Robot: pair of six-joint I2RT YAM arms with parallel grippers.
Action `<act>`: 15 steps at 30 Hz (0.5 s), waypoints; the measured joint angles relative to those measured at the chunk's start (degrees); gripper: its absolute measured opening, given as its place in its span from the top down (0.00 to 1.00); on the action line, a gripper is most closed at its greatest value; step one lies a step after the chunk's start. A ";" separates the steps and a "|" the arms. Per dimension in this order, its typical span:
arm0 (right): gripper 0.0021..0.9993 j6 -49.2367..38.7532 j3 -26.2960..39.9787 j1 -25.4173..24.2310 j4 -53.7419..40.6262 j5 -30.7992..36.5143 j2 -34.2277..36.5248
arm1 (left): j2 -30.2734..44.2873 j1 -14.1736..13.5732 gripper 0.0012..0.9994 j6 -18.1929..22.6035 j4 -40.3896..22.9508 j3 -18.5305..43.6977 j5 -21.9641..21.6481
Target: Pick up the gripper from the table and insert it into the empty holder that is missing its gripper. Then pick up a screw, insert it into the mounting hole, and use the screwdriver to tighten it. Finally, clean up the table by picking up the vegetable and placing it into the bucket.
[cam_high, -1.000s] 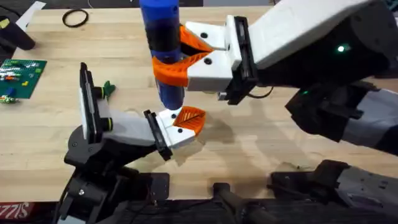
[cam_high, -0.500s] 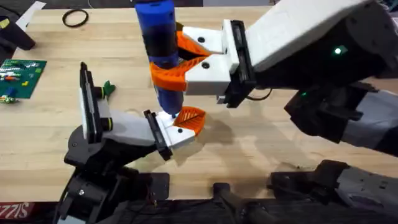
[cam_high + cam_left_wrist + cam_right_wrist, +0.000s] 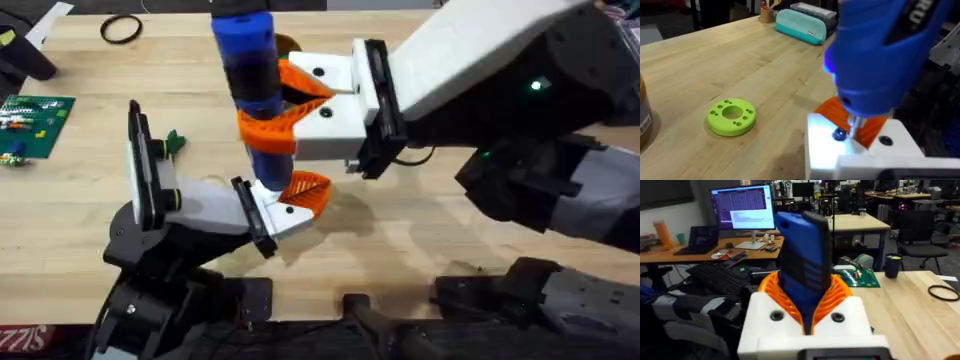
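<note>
Screwdriver (image 3: 255, 90) has tilted left; your right claw (image 3: 285, 100) grips it, tip just beside holder (image 3: 280, 208) screw (image 3: 839, 134). Left claw's state: closed.

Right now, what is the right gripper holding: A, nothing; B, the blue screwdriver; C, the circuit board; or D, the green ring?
B: the right gripper has its orange fingers closed around the blue screwdriver, held upright with its tip down at the white holder.

One screwdriver (image 3: 252, 90), two claws (image 3: 285, 105).
</note>
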 joint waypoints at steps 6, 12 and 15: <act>0.96 -0.08 -0.03 0.36 -1.41 0.02 0.00 | 0.00 0.00 0.99 0.00 0.00 0.00 0.00; 0.96 -0.71 -0.04 0.36 -0.62 0.03 0.00 | 0.00 0.00 0.99 0.00 0.00 0.00 0.00; 0.96 -0.85 -0.05 0.36 0.09 0.04 0.00 | 0.00 0.00 0.99 0.00 0.00 0.00 0.00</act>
